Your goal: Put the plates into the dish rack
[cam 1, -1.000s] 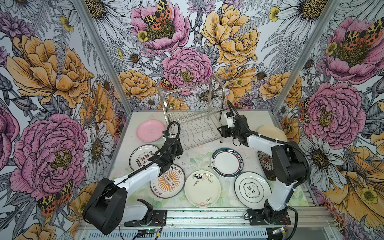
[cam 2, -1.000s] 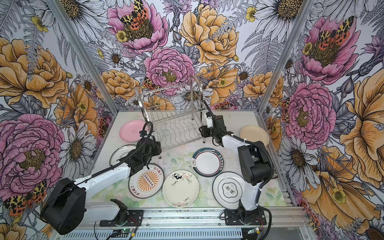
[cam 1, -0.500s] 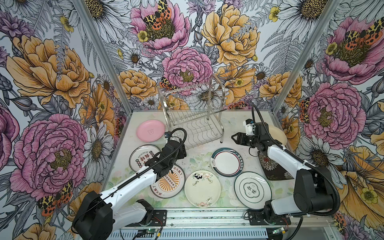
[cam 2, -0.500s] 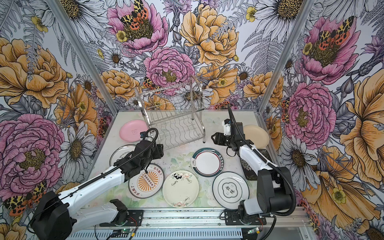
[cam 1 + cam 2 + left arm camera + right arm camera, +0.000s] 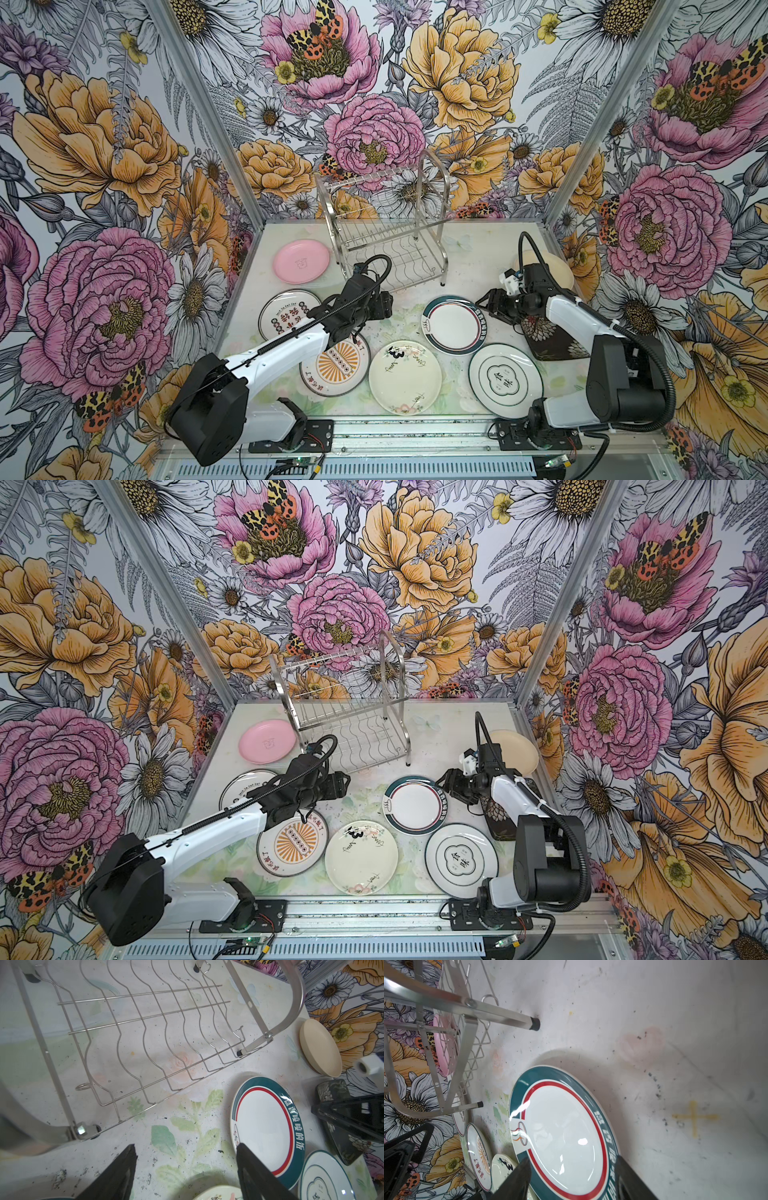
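Dinner plates, eight in all, lying on the flower-printed tabletop (image 5: 473,257) and outside the dish rack (image 5: 386,232), as seen in both top views. Rack upright at back centre, two wire tiers between arched steel frames, close to the floral back wall (image 5: 374,104).

Pink plate (image 5: 301,262) just left of the rack. Plain cream plate (image 5: 559,266) at the far right, partly hidden behind the right arm. In front of the rack, left to right: red-character plate (image 5: 286,316), teal-and-red rimmed plate (image 5: 454,325), dark square floral plate (image 5: 544,336). Nearest the arm bases: orange sunburst plate (image 5: 336,365), ink-drawn cream plate (image 5: 405,377), green-emblem white plate (image 5: 505,380).

Left gripper (image 5: 386,305) over bare table just in front of the rack's front edge, between the red-character plate and the teal-and-red rimmed plate. Black fingers (image 5: 122,1169) spread wide in the left wrist view, nothing between them. Left arm crossing above the red-character and orange sunburst plates.

Right gripper (image 5: 484,303) at the right-hand rim of the teal-and-red rimmed plate, beside the dark square floral plate. Jaws parted in the right wrist view, fingers (image 5: 519,1178) framing the plate's face and rim, holding nothing. Contact with the plate impossible to tell.
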You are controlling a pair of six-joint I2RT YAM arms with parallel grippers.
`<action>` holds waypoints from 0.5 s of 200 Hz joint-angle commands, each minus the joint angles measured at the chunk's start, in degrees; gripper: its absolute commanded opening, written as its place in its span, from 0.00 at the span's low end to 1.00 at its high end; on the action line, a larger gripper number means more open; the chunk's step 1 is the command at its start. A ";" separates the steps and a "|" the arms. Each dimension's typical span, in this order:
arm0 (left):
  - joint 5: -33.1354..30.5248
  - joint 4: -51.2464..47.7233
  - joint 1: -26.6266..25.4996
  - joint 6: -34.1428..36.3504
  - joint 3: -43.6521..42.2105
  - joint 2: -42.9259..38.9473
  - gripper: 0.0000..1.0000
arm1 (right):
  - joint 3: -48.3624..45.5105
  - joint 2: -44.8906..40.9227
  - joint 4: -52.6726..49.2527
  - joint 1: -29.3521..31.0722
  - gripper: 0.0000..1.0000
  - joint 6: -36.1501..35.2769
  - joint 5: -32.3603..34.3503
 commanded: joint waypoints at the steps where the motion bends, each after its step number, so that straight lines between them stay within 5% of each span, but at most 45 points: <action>1: 5.19 3.31 -0.54 1.67 1.82 1.45 0.77 | -0.63 1.45 -0.97 -1.22 0.64 -1.40 -1.18; 100: 10.93 6.80 -0.38 2.12 2.73 5.65 0.77 | -0.06 8.78 -0.81 -3.00 0.65 -10.41 -3.36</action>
